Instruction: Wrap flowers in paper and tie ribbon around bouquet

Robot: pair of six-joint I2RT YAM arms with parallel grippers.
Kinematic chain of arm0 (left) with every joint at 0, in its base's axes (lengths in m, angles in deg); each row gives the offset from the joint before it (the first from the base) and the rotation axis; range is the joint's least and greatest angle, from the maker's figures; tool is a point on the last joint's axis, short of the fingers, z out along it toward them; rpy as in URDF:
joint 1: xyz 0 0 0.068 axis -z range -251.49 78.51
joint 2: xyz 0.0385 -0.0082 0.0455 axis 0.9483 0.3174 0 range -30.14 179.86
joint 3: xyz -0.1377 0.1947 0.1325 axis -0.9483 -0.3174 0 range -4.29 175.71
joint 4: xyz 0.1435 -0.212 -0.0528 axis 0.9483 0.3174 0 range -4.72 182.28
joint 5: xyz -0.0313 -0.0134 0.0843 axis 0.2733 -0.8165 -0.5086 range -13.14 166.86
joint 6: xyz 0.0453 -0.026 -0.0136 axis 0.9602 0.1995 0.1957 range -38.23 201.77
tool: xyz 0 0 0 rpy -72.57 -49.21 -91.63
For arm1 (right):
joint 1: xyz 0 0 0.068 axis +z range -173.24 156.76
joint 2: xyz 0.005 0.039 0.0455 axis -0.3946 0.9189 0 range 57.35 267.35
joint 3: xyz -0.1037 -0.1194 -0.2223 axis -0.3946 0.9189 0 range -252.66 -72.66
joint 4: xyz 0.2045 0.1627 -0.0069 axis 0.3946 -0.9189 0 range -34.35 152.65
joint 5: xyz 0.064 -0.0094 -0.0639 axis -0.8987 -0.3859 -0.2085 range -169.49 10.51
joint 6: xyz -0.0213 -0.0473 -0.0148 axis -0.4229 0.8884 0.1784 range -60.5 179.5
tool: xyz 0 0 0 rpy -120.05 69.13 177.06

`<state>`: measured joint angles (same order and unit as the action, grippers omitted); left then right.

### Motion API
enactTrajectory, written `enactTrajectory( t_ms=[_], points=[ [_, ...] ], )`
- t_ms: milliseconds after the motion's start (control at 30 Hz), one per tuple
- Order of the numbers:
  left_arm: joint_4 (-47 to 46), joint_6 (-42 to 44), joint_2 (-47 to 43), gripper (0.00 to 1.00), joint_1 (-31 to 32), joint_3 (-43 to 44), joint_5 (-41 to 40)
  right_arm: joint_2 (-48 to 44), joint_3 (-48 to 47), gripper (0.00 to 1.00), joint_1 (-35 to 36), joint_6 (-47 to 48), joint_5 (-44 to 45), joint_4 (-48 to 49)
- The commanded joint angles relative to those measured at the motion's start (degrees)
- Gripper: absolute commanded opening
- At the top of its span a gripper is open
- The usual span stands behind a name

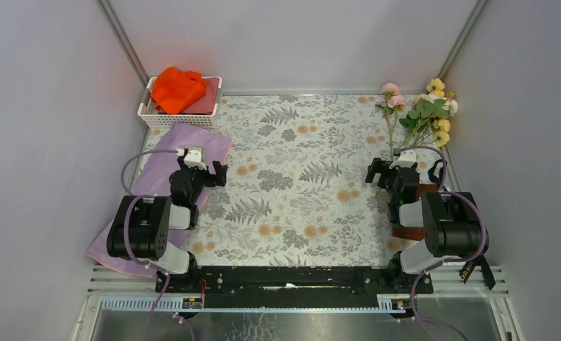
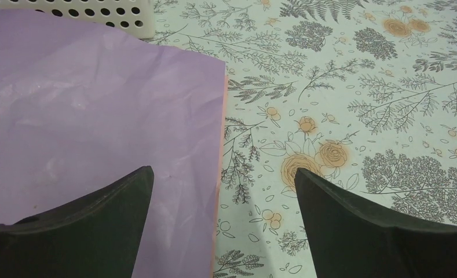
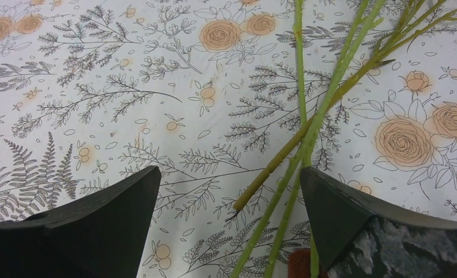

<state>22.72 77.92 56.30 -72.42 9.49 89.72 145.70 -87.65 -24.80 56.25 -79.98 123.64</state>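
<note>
Top external view: two arms stand at the near edge of one tabletop [image 1: 298,177] covered in a fern and rose print; each arm carries one tool. The left tool [image 1: 202,165] hangs released, its two fingers spread wide with nothing between them; the right tool [image 1: 403,165] is likewise released and grasps nothing.

One sheet of paper [image 1: 165,167], lavender, lies flat on the left side of the tabletop, running from just in front of the basket [image 1: 149,110] down under the left arm towards the near edge; in the left wrist view one thin pink layer [image 2: 222,145] peeps out along its right edge, and that edge runs between the two spread fingers, one finger over the paper, the other over the bare print. The one white basket sits in the far left corner and holds one orange cloth [image 1: 176,89].

One bunch of flowers [image 1: 423,110] lies loose in the far right corner, unwrapped, well apart from the paper; two pink blooms sit on its left side, and several yellow ones on its right, too small to count surely. In the right wrist view at least three green stems [image 3: 307,139] cross one another on the tabletop, nearer the right finger than the left, and touch neither.

One brown pad [image 1: 407,232] lies partly hidden under the right arm; one black ribbon [image 1: 486,273] with gold marks hangs beside that arm's base.
</note>
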Motion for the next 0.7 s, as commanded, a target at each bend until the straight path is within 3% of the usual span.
enactTrajectory(
  t_ms=[0, 167, 233, 300, 333, 400, 467, 533, 600, 667],
  points=[
    [-5.11, 2.18, 0.46, 0.99, -0.57, 0.44, -0.35, 0.41, -1.32, 1.0, -0.35, 1.14, 1.65, 4.33],
    [-2.75, 3.31, -1.08, 0.99, -0.57, 1.03, 3.7, 0.52, -2.44, 1.0, -0.96, 0.18, 0.93, 2.28],
    [13.26, 5.55, -6.83, 0.99, -0.51, 7.79, 6.75, 0.49, -2.18, 1.0, -0.99, 0.3, 0.69, 2.64],
    [36.71, 4.22, -7.95, 0.99, -0.65, 20.72, 11.06, -0.56, -2.03, 1.0, -0.99, 1.04, -1.65, 2.67],
    [48.39, 6.05, -6.88, 0.99, -0.5, 27.46, 17.4, -2.35, -2.29, 1.0, -0.99, 1.06, -1.73, 0.78],
    [73.74, 14.06, -3.35, 0.99, 1.54, 41.64, 28.27, -8.06, -3.62, 1.0, -0.99, 0.93, -0.13, -6.27],
    [95.99, 24.57, -0.26, 0.99, 5.69, 53.21, 28.48, -13.92, -5.38, 1.0, -0.98, -1.54, 0.0, -12.14],
    [106.19, 26.82, 3.08, 0.99, 9.67, 60.32, 19.06, -17.87, -8.39, 0.96, -0.91, -4.66, -5.67, -16.67],
    [106.3, 24.99, 6.88, 0.99, 12.86, 62.98, -2.12, -18.84, -14.69, 0.87, -0.04, -6.5, -13.74, -25.22],
    [105.68, 25.13, 12.91, 0.99, 15.72, 64.69, -20.76, -18.05, -21.93, 0.82, 3.67, -6.82, -15.99, -36.02]
  ],
)
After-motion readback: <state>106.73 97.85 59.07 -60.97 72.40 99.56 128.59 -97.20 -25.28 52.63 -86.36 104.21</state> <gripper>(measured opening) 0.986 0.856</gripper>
